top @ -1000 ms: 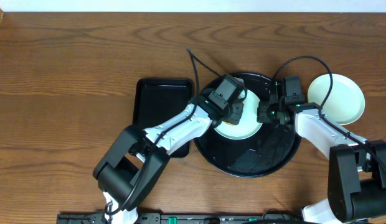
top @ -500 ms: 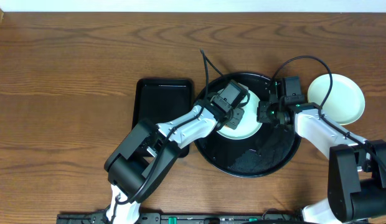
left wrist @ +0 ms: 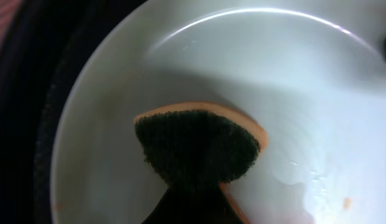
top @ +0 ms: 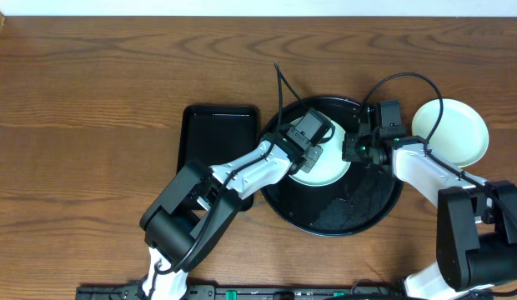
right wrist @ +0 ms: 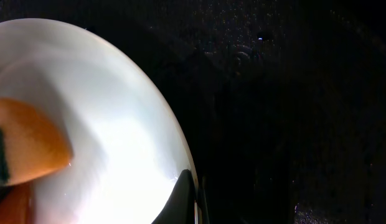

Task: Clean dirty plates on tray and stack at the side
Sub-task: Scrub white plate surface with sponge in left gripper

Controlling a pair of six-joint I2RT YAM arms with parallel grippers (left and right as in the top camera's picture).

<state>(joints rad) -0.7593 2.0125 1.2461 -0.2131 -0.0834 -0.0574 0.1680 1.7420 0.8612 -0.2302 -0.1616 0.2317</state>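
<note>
Left fingers (top: 313, 153): clenched on sponge (left wrist: 199, 146) — orange face pressed to mint-white plate (left wrist: 243, 62)
Right fingers (top: 352, 150): pinched that plate's rim
Tray (top: 342, 215): black, under plate
Bench (top: 92, 100): second plate (top: 452, 132) lay right — off tray

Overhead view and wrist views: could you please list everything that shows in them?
round tray: one, glossy black, mid-table
white plate: one, white, on the round tray
cream plate: one, pale yellow, on the table right of the round tray
sponge: one, orange with dark green scrub face, on the white plate
flat tray: one, black, rectangular, left of the round tray
table: one, brown wood grain, under everything
left gripper: one, black, shut on the sponge
right gripper: one, black, shut on the white plate's rim
</note>
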